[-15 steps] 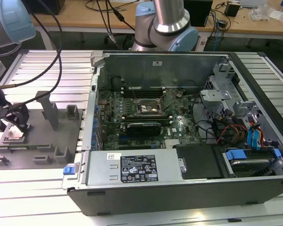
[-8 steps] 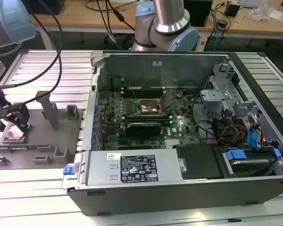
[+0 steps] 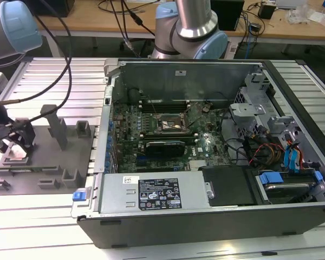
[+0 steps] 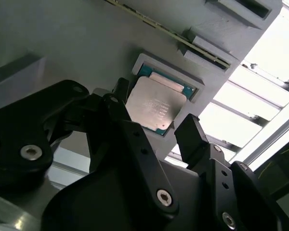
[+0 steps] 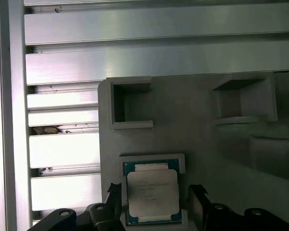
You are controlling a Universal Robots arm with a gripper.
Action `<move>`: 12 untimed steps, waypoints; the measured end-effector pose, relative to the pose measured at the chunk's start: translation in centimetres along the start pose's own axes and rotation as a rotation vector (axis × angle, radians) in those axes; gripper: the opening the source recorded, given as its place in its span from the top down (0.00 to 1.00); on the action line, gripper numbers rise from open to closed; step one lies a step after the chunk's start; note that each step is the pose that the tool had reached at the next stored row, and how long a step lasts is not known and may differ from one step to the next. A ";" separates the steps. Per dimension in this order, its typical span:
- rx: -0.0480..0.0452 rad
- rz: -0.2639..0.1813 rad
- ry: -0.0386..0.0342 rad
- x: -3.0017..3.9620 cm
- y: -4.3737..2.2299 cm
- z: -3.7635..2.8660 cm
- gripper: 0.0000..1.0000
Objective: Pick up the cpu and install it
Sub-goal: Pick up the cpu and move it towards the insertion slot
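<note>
We find the claw spread wide astride the cpu, which sits unlifted in its grey fixture; pick-up and installation are not yet done.

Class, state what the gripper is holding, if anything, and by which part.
Nothing is held: the open gripper straddles the cpu, which lies in its grey fixture.

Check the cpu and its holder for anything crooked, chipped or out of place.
Nothing stands out. In the first wrist view the cpu lies flat and square in its recess on the grey fixture, its metal top unmarked as far as I can tell. The gripper is open, one finger on each side of it.
</note>
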State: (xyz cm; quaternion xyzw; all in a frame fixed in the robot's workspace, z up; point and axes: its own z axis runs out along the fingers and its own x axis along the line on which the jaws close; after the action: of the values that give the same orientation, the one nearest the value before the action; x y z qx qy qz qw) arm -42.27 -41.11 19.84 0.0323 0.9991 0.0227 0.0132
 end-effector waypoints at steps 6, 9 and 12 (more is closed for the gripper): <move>0.0016 0.000 0.0025 0.02 0.14 0.65 0.34; 0.0017 0.000 0.0026 0.03 0.15 0.88 0.34; 0.0017 0.000 0.0026 0.06 0.16 1.00 0.34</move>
State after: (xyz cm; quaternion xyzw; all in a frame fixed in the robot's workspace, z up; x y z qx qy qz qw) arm -42.30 -40.90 18.85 0.0322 0.9992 0.0218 0.0119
